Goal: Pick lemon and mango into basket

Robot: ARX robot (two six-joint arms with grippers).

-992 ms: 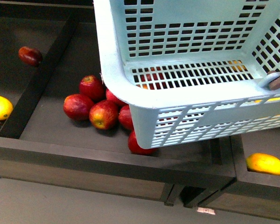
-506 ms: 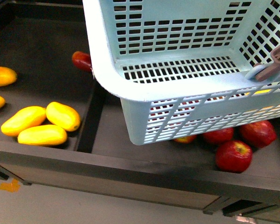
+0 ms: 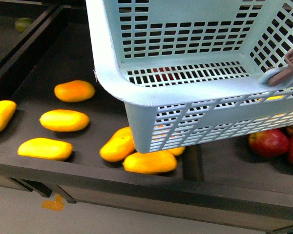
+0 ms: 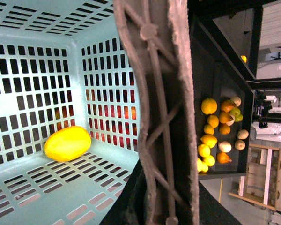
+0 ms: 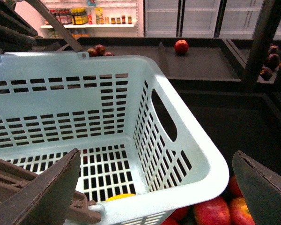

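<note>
Your right gripper (image 5: 157,152) has its fingers spread wide, facing the basket (image 5: 107,63). The left gripper has its fingers closed around the brown handle (image 4: 154,112). The lemon (image 4: 67,143) lies on the basket floor near a corner. The mangoes (image 3: 64,120) sit in the produce bin (image 3: 136,187) — the closest mango (image 3: 150,162) is at its front edge, partly under the basket's corner. The apples (image 3: 268,142) are in the next compartment.

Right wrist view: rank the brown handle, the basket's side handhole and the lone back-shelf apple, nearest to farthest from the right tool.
1. Brown handle, beside the right tool.
2. Handhole, in the basket wall.
3. Lone apple, far back shelf.
</note>
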